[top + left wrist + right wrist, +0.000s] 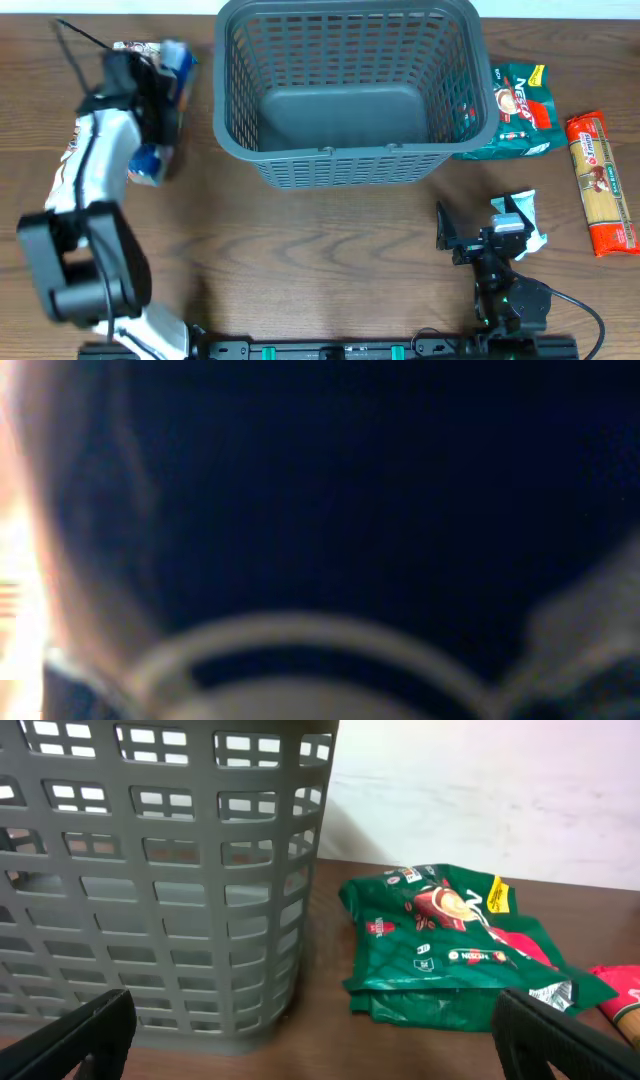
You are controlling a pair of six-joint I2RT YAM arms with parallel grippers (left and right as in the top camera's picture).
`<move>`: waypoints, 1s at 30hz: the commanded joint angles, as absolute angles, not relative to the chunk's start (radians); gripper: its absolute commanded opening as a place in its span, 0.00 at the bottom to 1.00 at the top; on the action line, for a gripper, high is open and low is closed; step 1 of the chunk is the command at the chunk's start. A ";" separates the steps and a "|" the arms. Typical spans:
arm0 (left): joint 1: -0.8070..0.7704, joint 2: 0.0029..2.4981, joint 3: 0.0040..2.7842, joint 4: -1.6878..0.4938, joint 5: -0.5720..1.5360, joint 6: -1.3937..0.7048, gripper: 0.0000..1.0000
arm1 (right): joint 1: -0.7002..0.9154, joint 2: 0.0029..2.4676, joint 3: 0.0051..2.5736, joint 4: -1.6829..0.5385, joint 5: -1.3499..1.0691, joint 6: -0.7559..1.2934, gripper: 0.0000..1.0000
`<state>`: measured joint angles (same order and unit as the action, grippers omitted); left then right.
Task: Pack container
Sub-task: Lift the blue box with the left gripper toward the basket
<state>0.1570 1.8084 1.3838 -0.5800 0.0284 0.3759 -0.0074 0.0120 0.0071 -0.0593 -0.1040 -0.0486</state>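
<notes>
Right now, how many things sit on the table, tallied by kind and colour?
Grey lattice basket: 1
Green Nescafe packet: 1
Red pasta packet: 1
White-and-teal packet: 1
Red-and-white packet, partly hidden: 1
Total: 5

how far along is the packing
Nothing is packed yet: the container is empty. The left hand is at a blue packet, grip unclear. The green coffee bag, red pasta packet and white packet lie outside; the right hand is open.
</notes>
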 commanded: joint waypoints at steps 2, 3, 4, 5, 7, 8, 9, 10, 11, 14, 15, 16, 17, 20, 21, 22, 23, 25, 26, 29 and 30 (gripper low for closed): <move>0.167 1.657 1.474 -0.573 0.014 0.300 0.06 | -0.014 0.006 0.006 -0.064 -0.102 -0.060 0.99; 0.167 1.631 1.483 -0.573 0.014 0.300 0.06 | -0.014 0.006 0.006 -0.064 -0.102 -0.060 0.99; 0.167 1.603 1.492 -0.573 0.016 0.300 0.06 | -0.014 0.006 0.006 -0.064 -0.102 -0.060 0.99; 0.167 1.575 1.502 -0.574 0.027 0.300 0.06 | -0.014 0.006 0.006 -0.064 -0.102 -0.060 0.99; 0.167 1.524 1.522 -0.574 0.067 0.300 0.06 | -0.014 0.006 0.006 -0.064 -0.102 -0.060 0.99; 0.167 1.498 1.534 -0.574 0.088 0.301 0.06 | -0.014 0.006 0.006 -0.064 -0.102 -0.060 0.99; 0.167 1.472 1.547 -0.573 0.110 0.301 0.06 | -0.014 0.006 0.006 -0.064 -0.102 -0.060 0.99; 0.167 1.449 1.559 -0.573 0.133 0.301 0.06 | -0.014 0.006 0.006 -0.064 -0.102 -0.060 0.99; 0.167 1.431 1.573 -0.574 0.156 0.301 0.06 | -0.014 0.006 0.006 -0.064 -0.102 -0.060 0.99; 0.167 1.387 1.624 -0.587 0.251 0.301 0.06 | -0.014 0.006 0.006 -0.064 -0.102 -0.060 0.99; 0.167 1.376 1.646 -0.596 0.290 0.301 0.06 | -0.014 0.006 0.006 -0.064 -0.102 -0.060 0.99; 0.167 1.370 1.670 -0.612 0.327 0.301 0.06 | -0.014 0.006 0.006 -0.064 -0.102 -0.060 0.99; 0.167 1.370 1.695 -0.630 0.354 0.300 0.06 | -0.014 0.006 0.006 -0.064 -0.102 -0.060 0.99; 0.166 1.381 1.781 -0.697 0.421 0.300 0.06 | -0.014 0.006 0.006 -0.064 -0.102 -0.060 0.99; 0.163 1.388 1.806 -0.718 0.436 0.300 0.06 | -0.014 0.006 0.006 -0.064 -0.102 -0.060 0.99; 0.160 1.393 1.822 -0.730 0.442 0.300 0.06 | -0.014 0.006 0.006 -0.064 -0.102 -0.060 0.99; 0.155 1.400 1.843 -0.746 0.446 0.301 0.06 | -0.014 0.006 0.006 -0.064 -0.102 -0.060 0.99; 0.139 1.414 1.875 -0.763 0.451 0.302 0.06 | -0.014 0.006 0.006 -0.064 -0.102 -0.060 0.99; 0.131 1.420 1.886 -0.765 0.462 0.303 0.06 | -0.014 0.006 0.006 -0.064 -0.102 -0.060 0.99; 0.099 1.439 1.917 -0.765 0.507 0.306 0.06 | -0.014 0.006 0.006 -0.064 -0.102 -0.060 0.99; 0.086 1.447 1.925 -0.765 0.524 0.309 0.06 | -0.014 0.006 0.006 -0.064 -0.102 -0.060 0.99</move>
<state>0.1139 1.4242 1.8820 -0.7689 0.4427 0.3107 -0.0074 0.0120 0.0071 -0.0593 -0.1040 -0.0486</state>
